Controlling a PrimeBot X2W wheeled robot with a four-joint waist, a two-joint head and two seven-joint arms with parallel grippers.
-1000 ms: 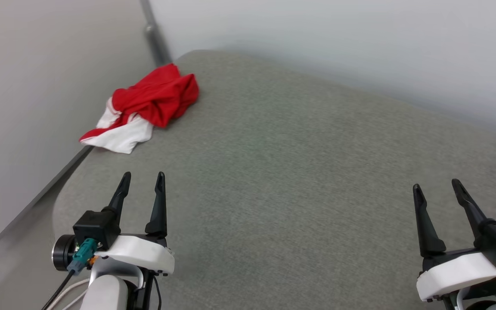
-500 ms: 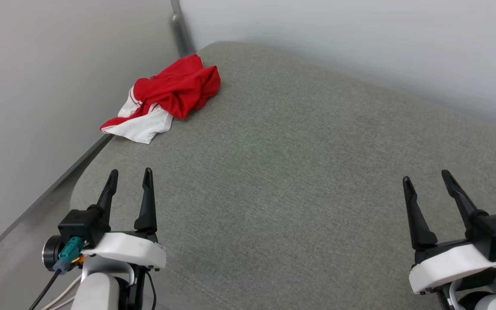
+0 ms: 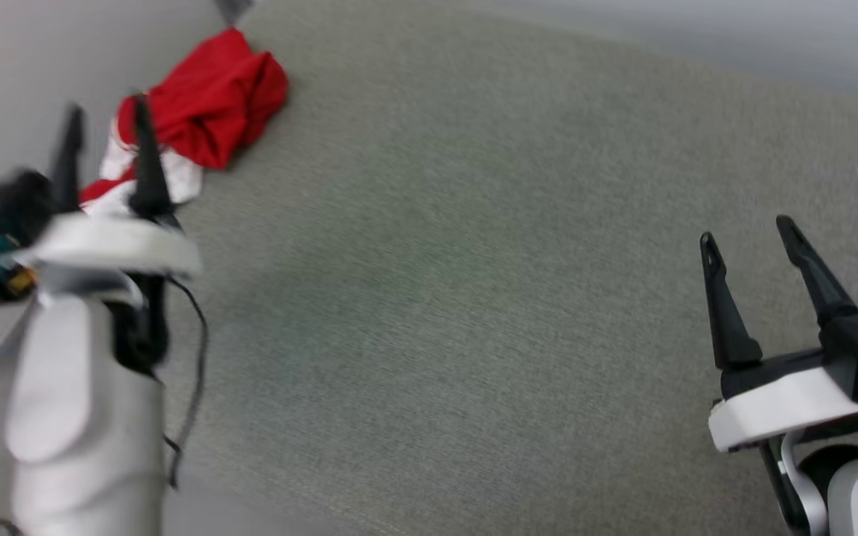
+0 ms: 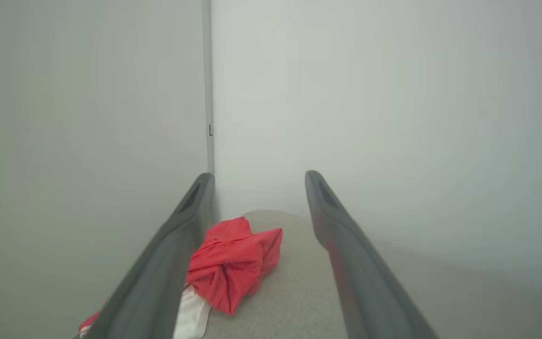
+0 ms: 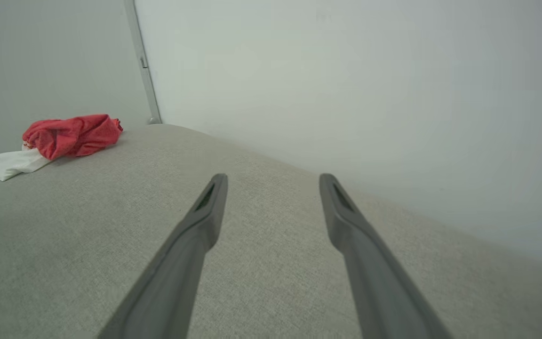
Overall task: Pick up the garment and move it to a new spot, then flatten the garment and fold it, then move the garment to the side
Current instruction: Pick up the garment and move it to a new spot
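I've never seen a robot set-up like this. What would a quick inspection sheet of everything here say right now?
Surface: grey fabric surface, bare apart from the jersey.
Job's things: jersey, red with white parts, crumpled in a heap at the far left corner, not flattened or folded.
Clutter: nothing seen.
Grippers: left gripper open and empty, pointing at the jersey, blurred in the head view; right gripper open and empty, over bare fabric well away from the jersey.
Cables: black cable hangs loose beside the left arm.
Surroundings: plain pale walls on two sides, meeting at a grey strip behind the jersey.
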